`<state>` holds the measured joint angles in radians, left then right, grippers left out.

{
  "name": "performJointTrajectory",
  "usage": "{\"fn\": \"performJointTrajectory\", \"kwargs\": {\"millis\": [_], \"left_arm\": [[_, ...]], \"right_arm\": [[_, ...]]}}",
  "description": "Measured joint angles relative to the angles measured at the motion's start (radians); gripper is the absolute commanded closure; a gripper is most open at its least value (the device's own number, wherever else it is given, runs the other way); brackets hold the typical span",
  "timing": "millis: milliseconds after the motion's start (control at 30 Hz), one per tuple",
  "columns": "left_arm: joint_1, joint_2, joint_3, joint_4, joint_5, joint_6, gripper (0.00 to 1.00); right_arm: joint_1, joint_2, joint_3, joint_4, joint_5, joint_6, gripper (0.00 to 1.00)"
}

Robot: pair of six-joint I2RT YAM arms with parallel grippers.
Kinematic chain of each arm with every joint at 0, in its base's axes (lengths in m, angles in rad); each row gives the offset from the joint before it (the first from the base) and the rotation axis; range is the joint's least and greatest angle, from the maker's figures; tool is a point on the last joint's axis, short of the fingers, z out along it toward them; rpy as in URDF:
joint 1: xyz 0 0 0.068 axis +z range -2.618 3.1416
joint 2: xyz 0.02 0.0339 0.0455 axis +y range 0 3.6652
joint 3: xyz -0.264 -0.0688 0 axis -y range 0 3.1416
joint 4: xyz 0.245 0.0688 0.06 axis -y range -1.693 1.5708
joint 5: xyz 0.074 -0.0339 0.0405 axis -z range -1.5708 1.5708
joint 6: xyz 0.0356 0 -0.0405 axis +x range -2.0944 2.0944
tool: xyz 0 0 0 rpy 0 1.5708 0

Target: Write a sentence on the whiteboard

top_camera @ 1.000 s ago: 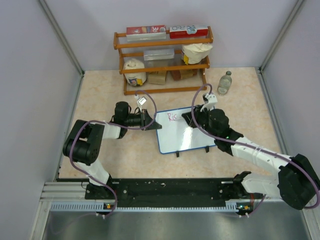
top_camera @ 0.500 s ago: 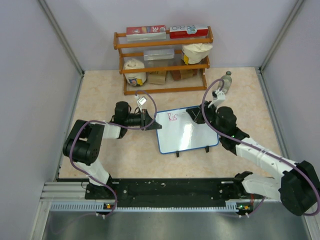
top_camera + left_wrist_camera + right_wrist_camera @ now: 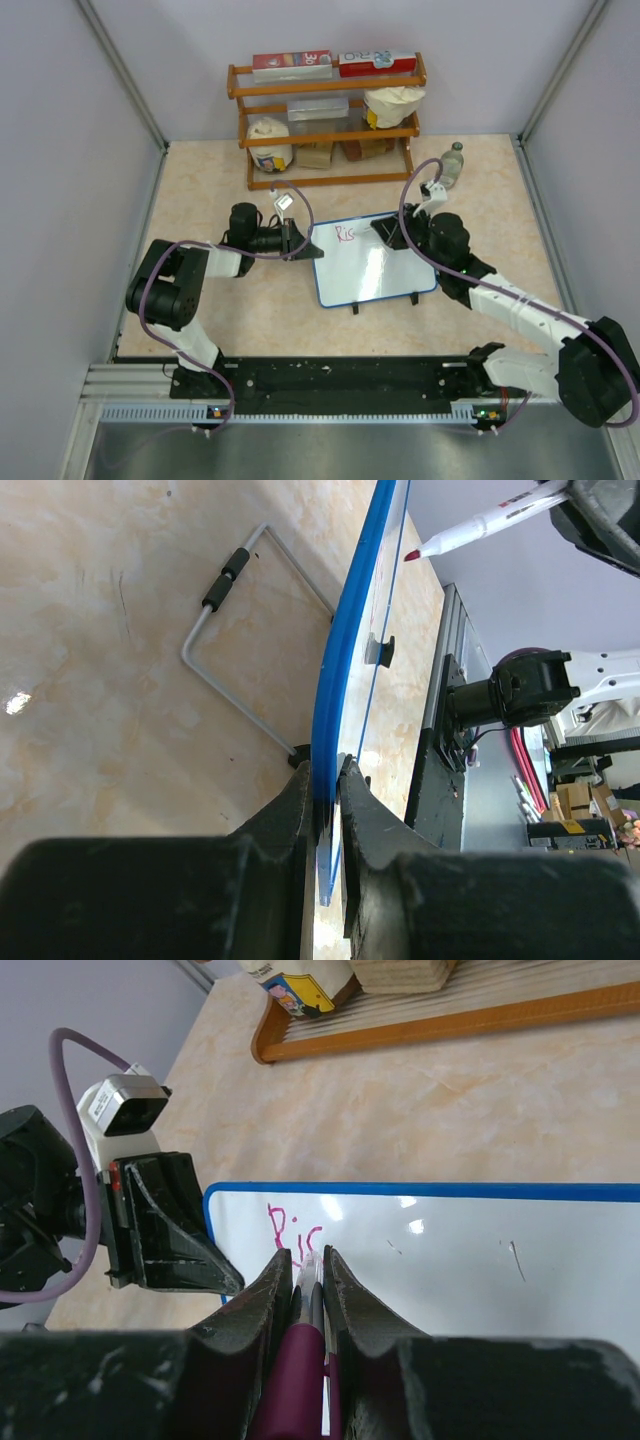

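Jaws pinch tight: left gripper (image 3: 330, 777) on the whiteboard's (image 3: 375, 272) left edge, right gripper (image 3: 305, 1256) on the marker (image 3: 482, 524). The sentence (image 3: 294, 1228) has only its first letters. I think the next letter goes just right of them.

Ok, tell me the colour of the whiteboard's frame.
Blue. The frame of the whiteboard shows clearest in the left wrist view.

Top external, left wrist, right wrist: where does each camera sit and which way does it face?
Top external: above and behind the arms, looking down at the table; both arms show, left gripper and right gripper at the whiteboard.
Left wrist: at the board's left edge, looking along it toward the right arm; its fingers clamp the blue frame.
Right wrist: above the board, looking down at the pink lettering; its fingers hold the marker.
Shared: both wrist views show the marker.
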<state>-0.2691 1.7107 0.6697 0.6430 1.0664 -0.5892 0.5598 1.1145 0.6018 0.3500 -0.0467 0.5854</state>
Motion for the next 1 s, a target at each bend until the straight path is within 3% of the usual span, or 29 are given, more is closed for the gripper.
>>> {"fn": "performJointTrajectory", "kwargs": {"millis": [1000], "left_arm": [[0.000,0.000,0.000,0.000,-0.001,0.000,1.00]], "right_arm": [[0.000,0.002,0.000,-0.037,0.092,-0.001,1.00]]}}
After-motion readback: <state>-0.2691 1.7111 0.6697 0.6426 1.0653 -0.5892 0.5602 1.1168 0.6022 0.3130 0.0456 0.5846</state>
